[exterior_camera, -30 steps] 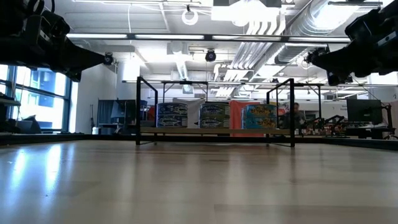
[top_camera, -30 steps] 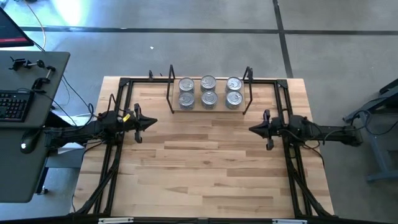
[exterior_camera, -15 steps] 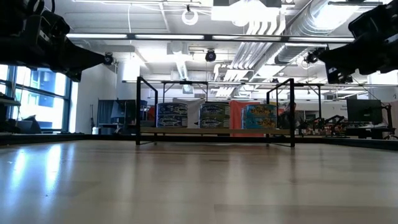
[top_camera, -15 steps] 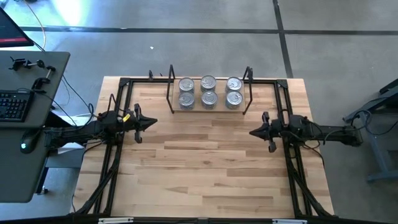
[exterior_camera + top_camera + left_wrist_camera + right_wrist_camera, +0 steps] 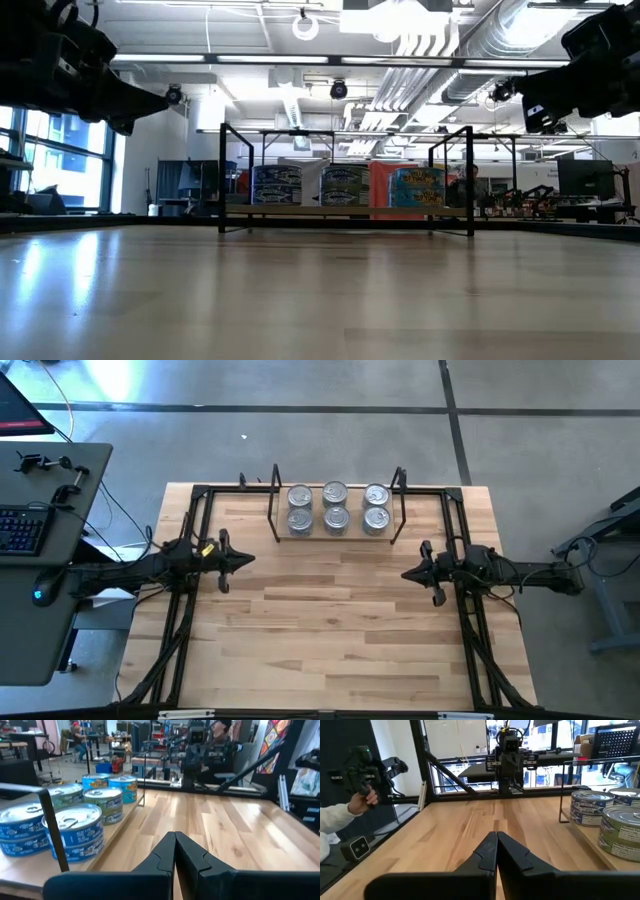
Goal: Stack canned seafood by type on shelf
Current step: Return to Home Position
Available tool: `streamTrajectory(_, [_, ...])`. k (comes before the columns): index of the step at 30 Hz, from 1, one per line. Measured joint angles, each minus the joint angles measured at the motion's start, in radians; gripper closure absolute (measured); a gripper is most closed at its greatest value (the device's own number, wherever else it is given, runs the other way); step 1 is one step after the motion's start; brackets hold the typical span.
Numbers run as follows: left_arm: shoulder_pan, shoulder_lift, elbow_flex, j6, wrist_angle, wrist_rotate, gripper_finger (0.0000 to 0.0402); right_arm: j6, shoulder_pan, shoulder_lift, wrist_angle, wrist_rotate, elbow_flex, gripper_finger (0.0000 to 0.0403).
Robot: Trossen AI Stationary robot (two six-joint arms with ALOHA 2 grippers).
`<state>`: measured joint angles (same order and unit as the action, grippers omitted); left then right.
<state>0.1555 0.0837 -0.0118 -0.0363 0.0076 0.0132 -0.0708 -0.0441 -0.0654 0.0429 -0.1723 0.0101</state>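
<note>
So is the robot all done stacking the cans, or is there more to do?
Looks nearly finished. Done: the cans stand in six stacks on the shelf, and none is on the table. In hand: nothing; the left gripper and right gripper are shut and empty, out at the table's sides. Left: probably just parking the arms.

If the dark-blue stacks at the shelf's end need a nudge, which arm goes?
Left. The left gripper, shut and empty, hangs beside the shelf's left end, where the dark-blue stacks stand nearest it. The right gripper, also shut, is off the opposite end, with the other stacks between.
</note>
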Motion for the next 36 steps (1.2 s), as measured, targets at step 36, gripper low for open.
streamTrajectory(36, [-0.072, -0.083, 0.000, -0.065, 0.005, -0.002, 0.0401, 0.027, 0.000, -0.001, -0.001, 0.004, -0.001, 0.0403])
